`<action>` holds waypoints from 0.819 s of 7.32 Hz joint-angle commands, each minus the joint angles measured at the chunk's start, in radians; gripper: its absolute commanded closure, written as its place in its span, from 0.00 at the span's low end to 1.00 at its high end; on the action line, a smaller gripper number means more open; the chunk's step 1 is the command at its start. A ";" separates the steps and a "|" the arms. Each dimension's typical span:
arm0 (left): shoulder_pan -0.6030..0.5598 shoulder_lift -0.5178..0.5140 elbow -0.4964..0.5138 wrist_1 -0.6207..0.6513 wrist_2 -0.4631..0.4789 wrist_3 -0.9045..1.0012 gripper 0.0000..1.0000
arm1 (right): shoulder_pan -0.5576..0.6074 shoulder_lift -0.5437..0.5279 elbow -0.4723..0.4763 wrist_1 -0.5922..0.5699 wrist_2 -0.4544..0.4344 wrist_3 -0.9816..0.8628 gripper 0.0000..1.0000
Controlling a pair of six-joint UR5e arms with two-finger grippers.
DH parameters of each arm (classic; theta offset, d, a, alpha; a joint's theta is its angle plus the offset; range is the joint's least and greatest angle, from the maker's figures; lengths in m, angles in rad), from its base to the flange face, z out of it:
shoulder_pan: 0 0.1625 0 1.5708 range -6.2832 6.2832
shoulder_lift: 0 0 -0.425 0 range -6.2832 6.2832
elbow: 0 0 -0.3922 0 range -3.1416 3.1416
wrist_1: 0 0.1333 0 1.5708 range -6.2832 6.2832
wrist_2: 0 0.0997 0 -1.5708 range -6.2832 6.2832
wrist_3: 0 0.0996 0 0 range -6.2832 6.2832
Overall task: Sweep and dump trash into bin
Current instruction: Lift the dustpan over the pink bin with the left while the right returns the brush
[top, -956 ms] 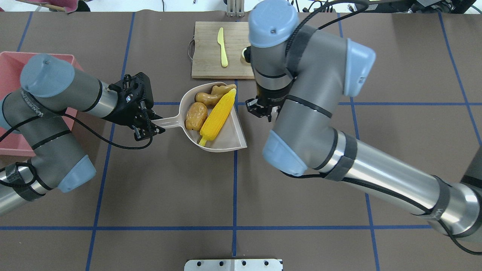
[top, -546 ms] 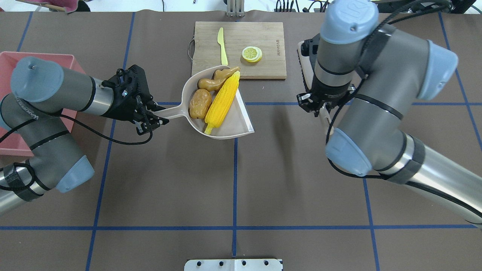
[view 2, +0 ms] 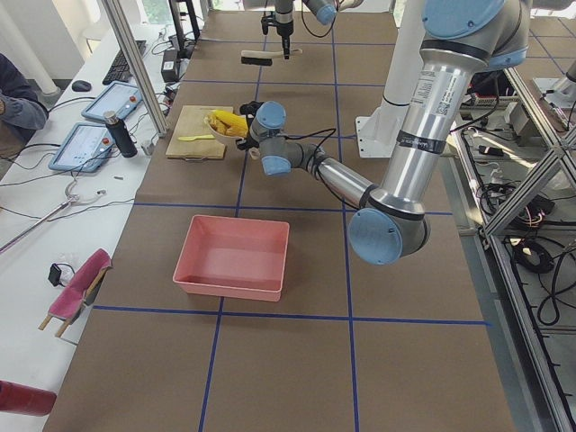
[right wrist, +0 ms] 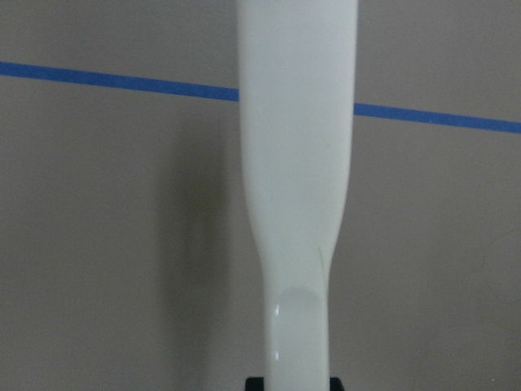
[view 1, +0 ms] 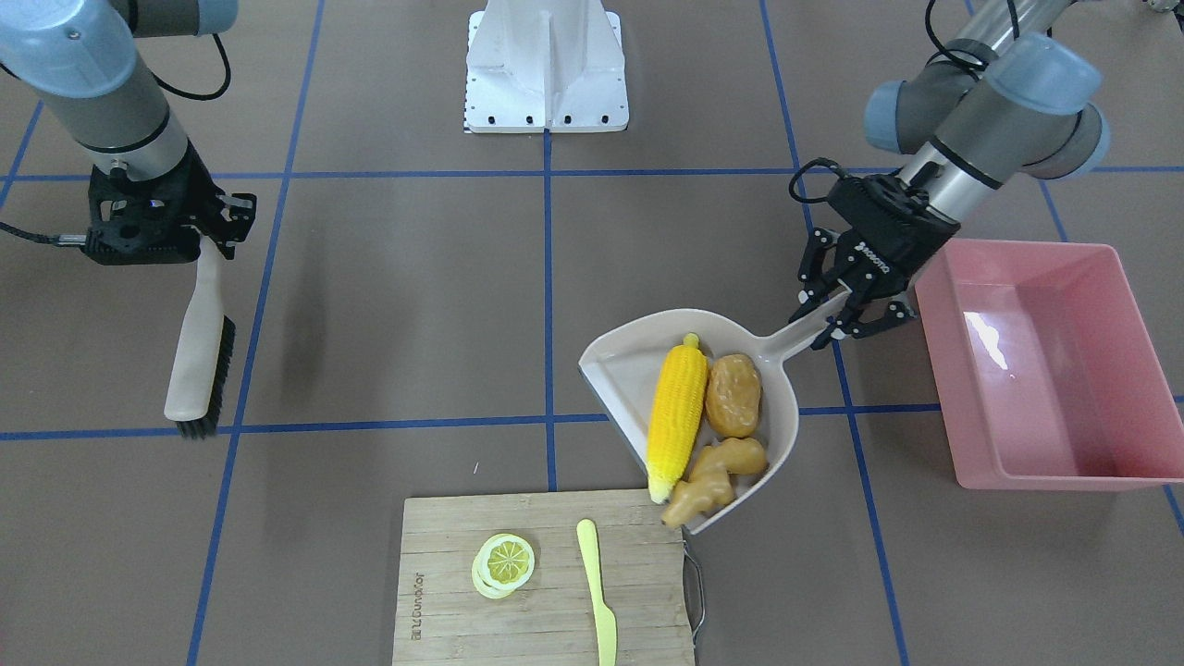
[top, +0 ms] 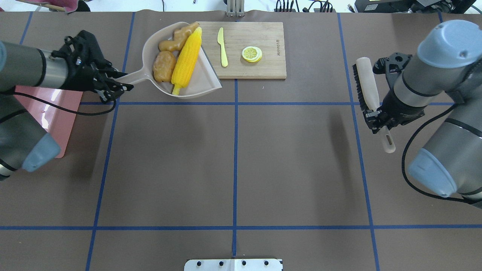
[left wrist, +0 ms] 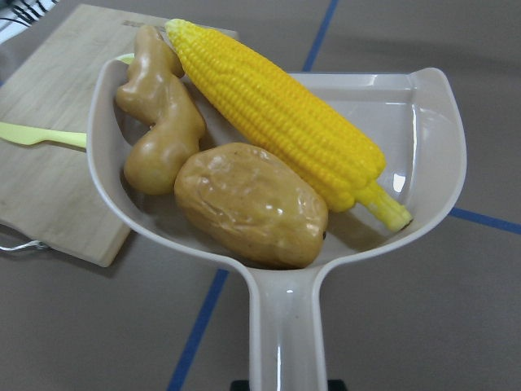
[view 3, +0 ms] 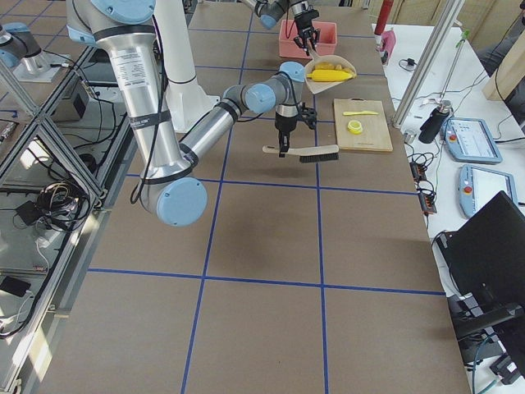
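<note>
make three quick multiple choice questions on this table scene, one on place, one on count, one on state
1. Where is the corn?
A) in the pink bin
B) in the dustpan
C) on the wooden board

2. How many toy foods lie in the dustpan?
A) two
B) three
C) four

3. What is the right tool doing?
A) open and empty
B) shut on a knife
C) shut on the brush

Answers:
1 B: the corn lies across the dustpan, which the left tool holds by its handle.
2 B: the corn, a potato and a ginger root are in it, and nothing else.
3 C: the brush handle runs through the right tool, with the bristles clear of the table in the exterior right view.
</note>
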 commanded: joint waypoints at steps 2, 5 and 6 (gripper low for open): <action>-0.257 0.137 -0.009 -0.021 -0.214 -0.017 1.00 | 0.052 -0.214 -0.033 0.250 0.191 0.005 1.00; -0.447 0.315 -0.058 -0.015 -0.400 -0.002 1.00 | 0.052 -0.443 -0.170 0.671 0.190 -0.006 1.00; -0.481 0.369 -0.056 -0.015 -0.457 0.000 1.00 | 0.052 -0.467 -0.197 0.731 0.185 -0.006 1.00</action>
